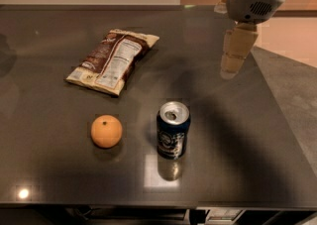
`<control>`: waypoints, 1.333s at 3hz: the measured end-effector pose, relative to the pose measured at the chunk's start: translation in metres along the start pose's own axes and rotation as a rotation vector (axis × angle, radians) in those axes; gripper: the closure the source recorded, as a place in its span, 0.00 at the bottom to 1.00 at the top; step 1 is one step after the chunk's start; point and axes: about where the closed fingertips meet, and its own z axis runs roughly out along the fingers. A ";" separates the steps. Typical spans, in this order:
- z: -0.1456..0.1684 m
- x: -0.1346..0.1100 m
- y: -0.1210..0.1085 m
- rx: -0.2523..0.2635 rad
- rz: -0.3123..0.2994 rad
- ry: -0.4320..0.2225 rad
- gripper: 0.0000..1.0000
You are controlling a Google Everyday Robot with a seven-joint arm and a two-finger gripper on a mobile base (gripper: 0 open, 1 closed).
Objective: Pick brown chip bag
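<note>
The brown chip bag (113, 60) lies flat on the dark table (59, 169), toward the back left, with its white nutrition label facing up. My gripper (230, 68) hangs from the arm at the upper right, above the table's right part. It is well to the right of the bag, apart from it, and holds nothing that I can see.
A dark blue soda can (173, 130) stands upright near the table's middle front. An orange (106, 131) sits to its left. The table's right edge runs diagonally under the arm, with floor (292, 80) beyond it.
</note>
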 end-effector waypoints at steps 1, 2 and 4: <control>0.019 -0.022 -0.022 -0.014 -0.054 -0.017 0.00; 0.039 -0.043 -0.043 -0.028 -0.104 -0.074 0.00; 0.086 -0.108 -0.069 -0.095 -0.223 -0.261 0.00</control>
